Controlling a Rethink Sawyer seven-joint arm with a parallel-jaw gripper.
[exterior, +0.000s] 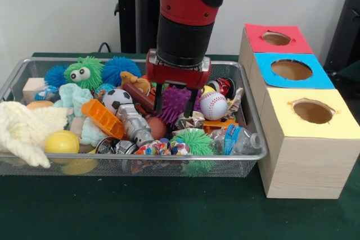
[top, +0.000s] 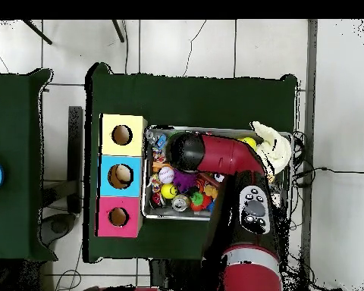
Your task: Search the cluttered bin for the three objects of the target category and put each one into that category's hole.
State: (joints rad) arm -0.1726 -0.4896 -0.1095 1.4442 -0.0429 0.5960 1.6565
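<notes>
Risk, front of bin [exterior: 11, 85] to back: water bottle [exterior: 239, 140], crumpled wrapper [exterior: 190, 120], baseball [exterior: 213, 105] and purple spiky ball [exterior: 175, 100] crowd together, so the gripper [exterior: 174, 107], fingers apart and straddling the purple ball, could snag or knock a neighbour. Target category unstated; the three holes sit in the boxes beside the bin: yellow [exterior: 313, 111] nearest, blue [exterior: 291, 69], red [exterior: 276, 39] farthest. Front view shows fingers and toys; overhead hides them under the arm [top: 215, 154] but shows all three holes in a row.
</notes>
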